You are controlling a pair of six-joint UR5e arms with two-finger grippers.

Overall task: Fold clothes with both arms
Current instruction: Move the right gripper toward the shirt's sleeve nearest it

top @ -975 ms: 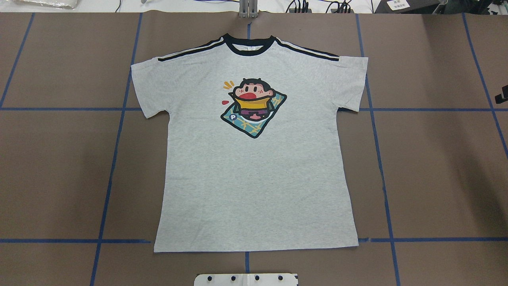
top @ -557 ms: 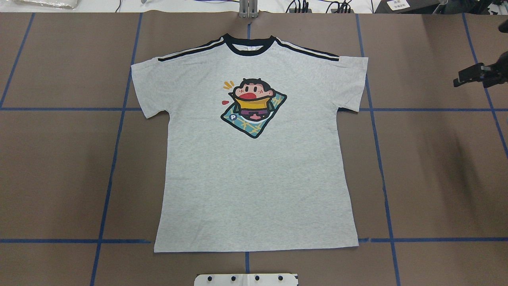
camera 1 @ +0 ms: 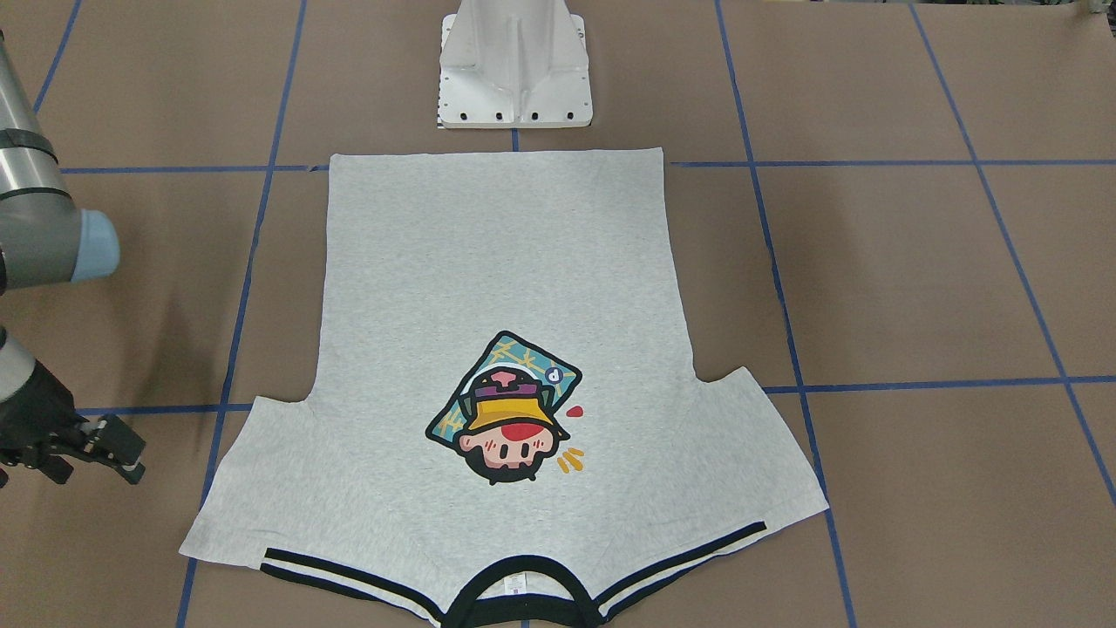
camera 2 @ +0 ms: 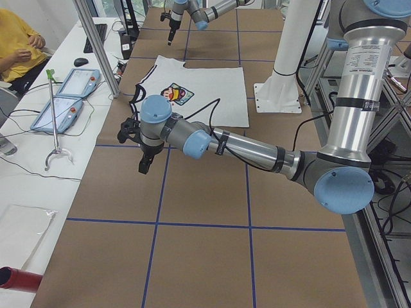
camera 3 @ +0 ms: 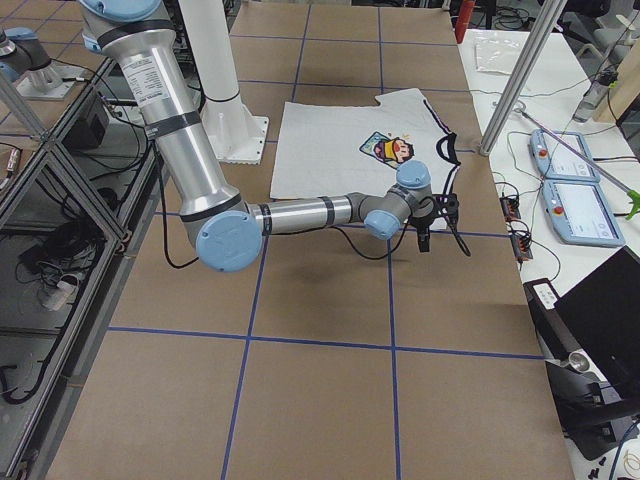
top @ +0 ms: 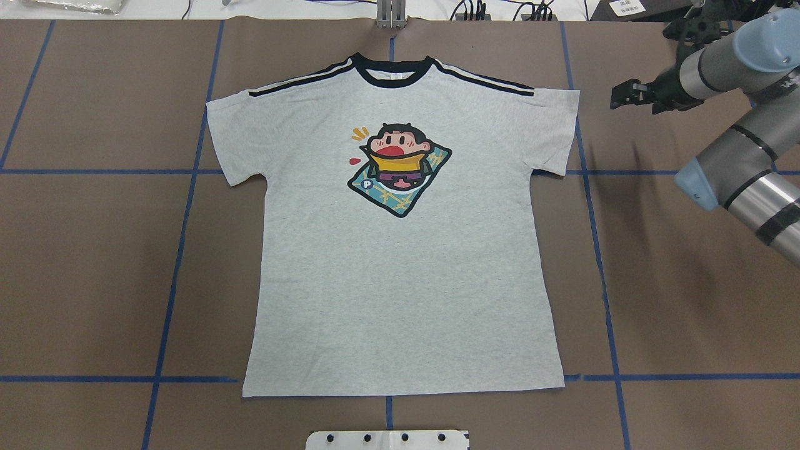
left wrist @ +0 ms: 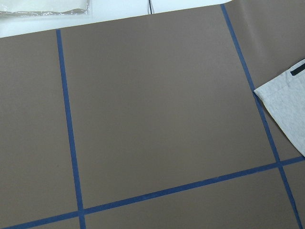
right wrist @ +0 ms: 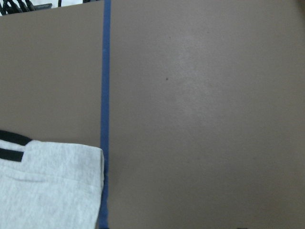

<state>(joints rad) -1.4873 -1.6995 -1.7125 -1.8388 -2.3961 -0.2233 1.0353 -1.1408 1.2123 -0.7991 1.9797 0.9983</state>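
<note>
The T-shirt (top: pixel 400 281) lies flat on the table (top: pixel 94 281), hem nearest the robot; folding has not begun. Farther out, the right gripper (top: pixel 619 100), apparently parted and empty, hovers beside the right sleeve (top: pixel 553 125), which it should next pinch. Whether the left gripper (camera 2: pixel 144 165) is parted cannot be told.

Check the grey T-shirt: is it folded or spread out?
Spread out, unfolded. The overhead view shows the T-shirt lying flat, print up, both sleeves out to the sides and the hem straight.

Brown table (top: pixel 94 281), blue tape grid (top: pixel 75 379), white bench (camera 2: pixel 38 192)
</note>
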